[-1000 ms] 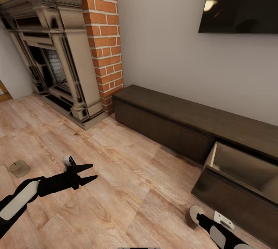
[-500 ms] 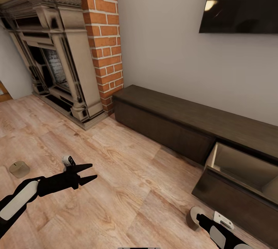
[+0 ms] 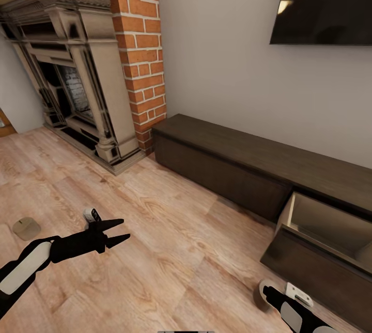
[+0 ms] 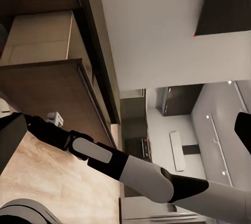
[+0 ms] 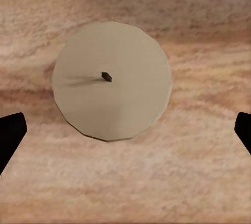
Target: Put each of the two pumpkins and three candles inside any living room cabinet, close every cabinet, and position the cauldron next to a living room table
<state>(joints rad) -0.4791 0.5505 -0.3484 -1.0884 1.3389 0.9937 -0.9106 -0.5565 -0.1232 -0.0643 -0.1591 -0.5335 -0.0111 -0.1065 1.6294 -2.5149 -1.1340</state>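
Candle (image 5: 112, 80) on floor, cabinet drawer (image 3: 330, 240) open

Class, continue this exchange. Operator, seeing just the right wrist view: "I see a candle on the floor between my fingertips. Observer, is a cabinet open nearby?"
Observer: Yes. Beside the right gripper, one drawer of the cabinet is pulled out, its pale interior showing.
Operator: Any other candle around?
Observer: A second candle stands on the floor near the left gripper.
Operator: Is that gripper holding anything?
Observer: No. It is open, with nothing between its fingers.
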